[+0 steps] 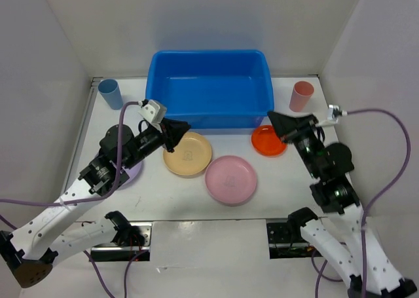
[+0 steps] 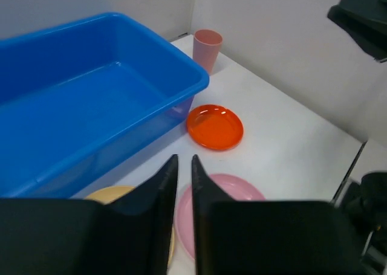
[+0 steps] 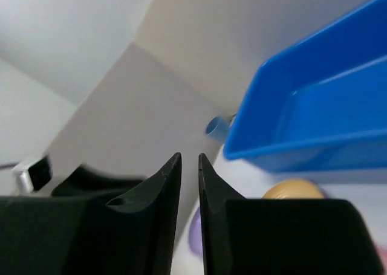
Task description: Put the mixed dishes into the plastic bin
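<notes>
The blue plastic bin (image 1: 209,92) stands empty at the back centre. In front of it lie a tan-yellow plate (image 1: 188,155), a pink plate (image 1: 230,179) and an orange plate (image 1: 268,142). A lavender plate (image 1: 133,172) is mostly hidden under my left arm. A light-blue cup (image 1: 110,93) stands back left and a salmon-pink cup (image 1: 302,96) back right. My left gripper (image 1: 183,125) is shut and empty above the tan plate's far edge, near the bin's front wall. My right gripper (image 1: 272,116) is shut and empty above the orange plate, by the bin's front right corner.
White walls close in the table on the left, back and right. The left wrist view shows the bin (image 2: 91,106), salmon cup (image 2: 207,48), orange plate (image 2: 214,127) and pink plate (image 2: 233,190). The right wrist view shows the bin (image 3: 314,106) and blue cup (image 3: 216,129).
</notes>
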Action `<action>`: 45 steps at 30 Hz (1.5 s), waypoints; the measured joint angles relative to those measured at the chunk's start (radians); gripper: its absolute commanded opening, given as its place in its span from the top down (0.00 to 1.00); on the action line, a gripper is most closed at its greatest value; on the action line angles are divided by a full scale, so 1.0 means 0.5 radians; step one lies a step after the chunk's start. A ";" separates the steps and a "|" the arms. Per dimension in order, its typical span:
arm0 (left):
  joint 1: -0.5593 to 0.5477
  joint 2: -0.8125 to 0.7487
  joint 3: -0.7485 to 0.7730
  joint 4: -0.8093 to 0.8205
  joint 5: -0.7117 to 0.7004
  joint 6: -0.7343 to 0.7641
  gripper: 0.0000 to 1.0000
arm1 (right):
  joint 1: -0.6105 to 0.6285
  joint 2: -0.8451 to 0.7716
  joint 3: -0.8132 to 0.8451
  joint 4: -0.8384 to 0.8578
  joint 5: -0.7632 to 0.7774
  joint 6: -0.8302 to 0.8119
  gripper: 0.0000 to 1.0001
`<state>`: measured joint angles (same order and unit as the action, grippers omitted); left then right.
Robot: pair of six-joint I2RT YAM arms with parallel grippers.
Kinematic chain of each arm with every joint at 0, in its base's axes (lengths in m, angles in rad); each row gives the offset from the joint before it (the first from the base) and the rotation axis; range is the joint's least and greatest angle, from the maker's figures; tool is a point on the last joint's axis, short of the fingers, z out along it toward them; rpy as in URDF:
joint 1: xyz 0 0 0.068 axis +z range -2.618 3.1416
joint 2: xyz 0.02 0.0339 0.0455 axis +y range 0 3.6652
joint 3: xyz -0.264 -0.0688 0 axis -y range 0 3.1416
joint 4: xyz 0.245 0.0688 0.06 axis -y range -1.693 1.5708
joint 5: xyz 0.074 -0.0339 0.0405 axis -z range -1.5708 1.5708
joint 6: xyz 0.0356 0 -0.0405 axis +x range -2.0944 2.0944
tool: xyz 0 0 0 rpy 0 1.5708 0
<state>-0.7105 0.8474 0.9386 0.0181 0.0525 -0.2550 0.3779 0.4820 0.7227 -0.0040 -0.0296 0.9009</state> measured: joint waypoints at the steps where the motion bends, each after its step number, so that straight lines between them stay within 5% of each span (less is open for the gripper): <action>1: 0.000 0.008 0.000 -0.005 -0.030 0.011 0.95 | -0.002 0.137 0.095 0.015 0.056 -0.069 0.70; 5: 0.002 0.036 0.006 -0.021 -0.140 0.083 1.00 | -0.126 0.624 0.307 -0.014 0.227 -0.274 0.47; 9: 0.039 0.157 0.135 -0.154 -0.171 0.132 0.97 | -0.610 1.051 0.352 -0.083 0.014 -0.347 0.27; 10: 0.056 0.179 0.157 -0.174 -0.167 0.138 0.86 | -0.775 1.157 0.351 -0.101 -0.096 -0.356 0.27; 11: 0.076 0.192 0.165 -0.188 -0.159 0.142 0.54 | -0.937 1.256 0.351 -0.124 -0.190 -0.369 0.26; 12: 0.100 0.196 0.165 -0.203 -0.149 0.153 0.41 | -1.044 1.328 0.349 -0.150 -0.257 -0.383 0.26; 14: 0.153 0.201 0.164 -0.229 -0.092 0.137 0.34 | -1.143 1.428 0.346 -0.233 -0.324 -0.426 0.24; 21: 0.379 0.379 0.165 -0.254 0.254 0.061 0.19 | -0.878 1.492 0.339 -0.429 -0.439 -0.563 0.19; 37: 0.725 0.537 0.100 -0.243 0.849 -0.200 0.29 | -0.169 1.789 0.008 -0.714 -0.314 -0.523 0.18; 45: 0.816 0.532 0.069 -0.239 0.939 -0.236 0.28 | 0.126 1.984 0.009 -0.726 -0.205 -0.436 0.43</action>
<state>-0.3023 1.1133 0.9733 -0.1013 0.5220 -0.3729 0.4408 1.4738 0.7273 -0.3672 -0.1322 0.6830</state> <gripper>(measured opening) 0.721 0.626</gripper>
